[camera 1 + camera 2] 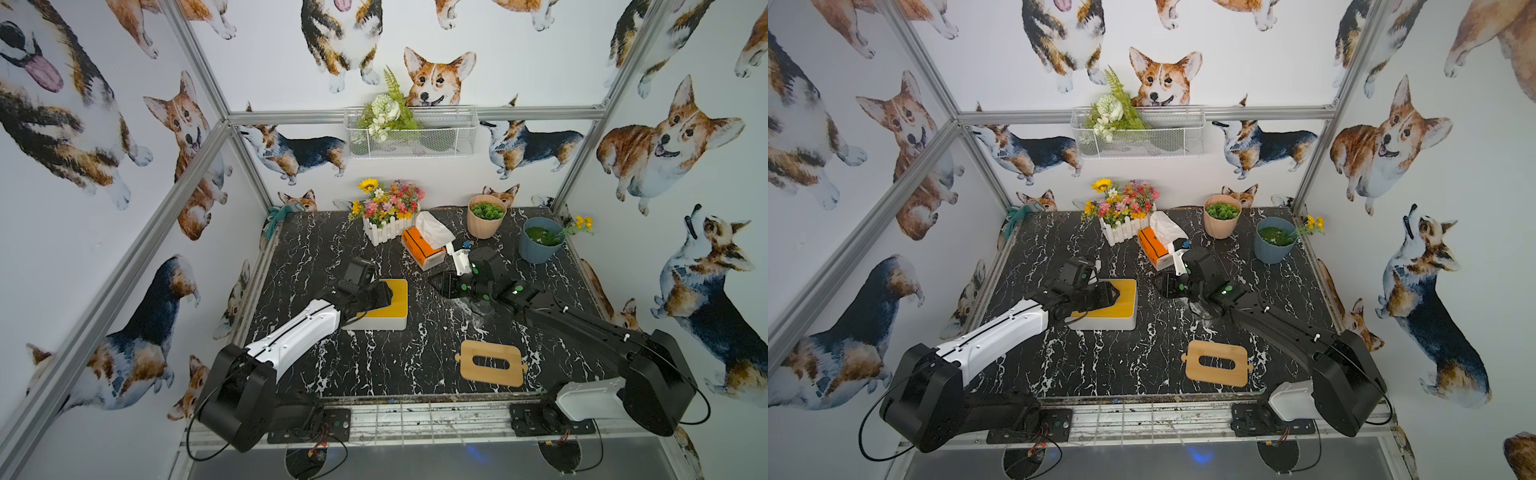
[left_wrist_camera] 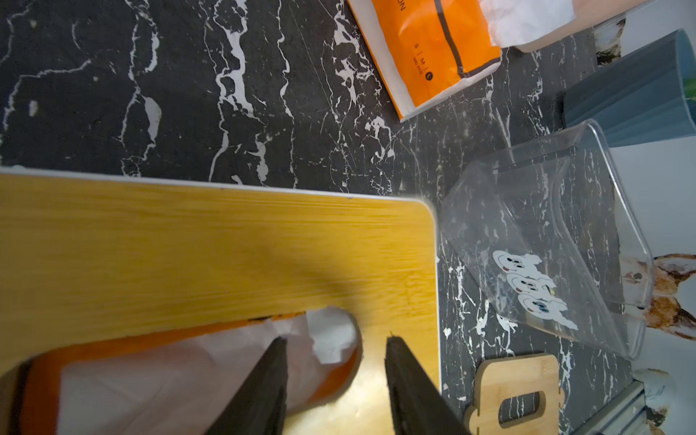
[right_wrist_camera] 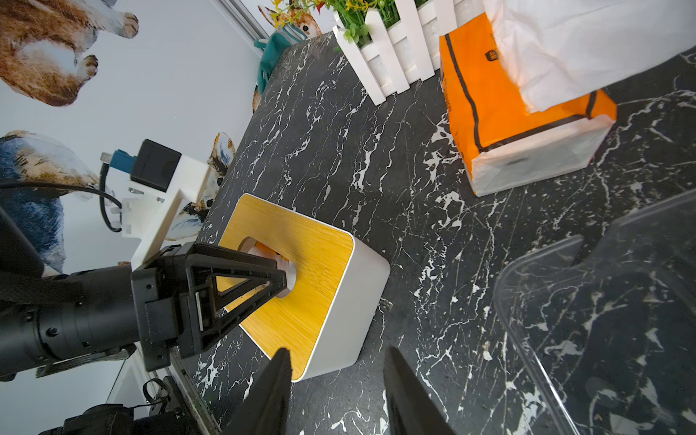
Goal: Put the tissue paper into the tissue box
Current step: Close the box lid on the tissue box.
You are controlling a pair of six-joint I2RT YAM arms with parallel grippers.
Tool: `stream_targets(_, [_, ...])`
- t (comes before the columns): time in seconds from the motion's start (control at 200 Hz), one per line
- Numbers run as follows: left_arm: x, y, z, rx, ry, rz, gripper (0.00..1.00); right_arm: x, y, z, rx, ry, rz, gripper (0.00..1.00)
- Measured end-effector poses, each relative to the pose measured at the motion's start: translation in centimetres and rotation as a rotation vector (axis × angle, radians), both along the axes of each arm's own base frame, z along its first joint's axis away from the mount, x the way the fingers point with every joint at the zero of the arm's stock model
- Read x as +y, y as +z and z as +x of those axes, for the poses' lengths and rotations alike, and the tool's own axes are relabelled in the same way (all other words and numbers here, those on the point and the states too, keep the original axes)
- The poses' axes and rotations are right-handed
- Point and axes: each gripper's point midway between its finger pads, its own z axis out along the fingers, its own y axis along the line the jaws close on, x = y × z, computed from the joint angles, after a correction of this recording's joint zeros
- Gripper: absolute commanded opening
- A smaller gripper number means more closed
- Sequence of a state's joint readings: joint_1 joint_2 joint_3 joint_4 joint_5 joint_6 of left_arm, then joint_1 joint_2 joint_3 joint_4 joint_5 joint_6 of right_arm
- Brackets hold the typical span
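Observation:
The tissue box [image 1: 397, 307] [image 1: 1125, 299] is white with a yellow wooden lid [image 2: 226, 244] and stands left of centre. Through the lid's slot I see white tissue paper [image 2: 331, 331] with an orange wrapper around it. My left gripper [image 1: 388, 293] [image 2: 336, 341] hangs open right over one end of the slot. One finger is over the tissue, the other over the lid, and nothing is pinched. My right gripper [image 1: 436, 280] [image 3: 337, 352] is open and empty, well above the table beside the box's corner [image 3: 361, 301]. Another orange tissue pack [image 1: 419, 245] [image 3: 501, 113] lies at the back with tissue [image 1: 432, 226] sticking out.
A clear plastic container [image 2: 546, 241] [image 3: 602, 320] lies on the table by the right arm. A loose bamboo lid [image 1: 490, 363] lies at the front right. At the back stand a white fence planter [image 1: 388, 226], a pink pot [image 1: 486, 216] and a blue pot [image 1: 540, 241].

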State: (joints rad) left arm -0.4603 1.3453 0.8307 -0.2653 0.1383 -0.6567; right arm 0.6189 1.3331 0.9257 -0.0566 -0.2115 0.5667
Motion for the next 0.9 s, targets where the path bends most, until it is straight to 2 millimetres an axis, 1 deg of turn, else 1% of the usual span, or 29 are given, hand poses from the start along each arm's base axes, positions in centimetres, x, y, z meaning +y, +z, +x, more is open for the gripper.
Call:
stream_targets(0.205, [-0.1, -0.9, 0.2, 0.018, -0.004, 0.012, 0.41, 0.0, -0.2, 0.0, 0.008, 0.001, 0.000, 0.44])
stream_targets(0.621, [-0.4, -1.2, 0.8, 0.015, -0.020, 0.025, 0.33, 0.2, -0.4, -0.2, 0.019, 0.009, 0.004, 0.44])
stream_targets(0.671, [-0.5, -1.2, 0.9, 0.016, -0.022, 0.024, 0.31, 0.2, -0.5, -0.2, 0.021, 0.013, 0.006, 0.44])
stream_targets(0.901, [-0.9, -1.0, 1.2, 0.009, -0.034, 0.012, 0.14, 0.1, -0.7, -0.3, 0.027, 0.014, 0.005, 0.44])
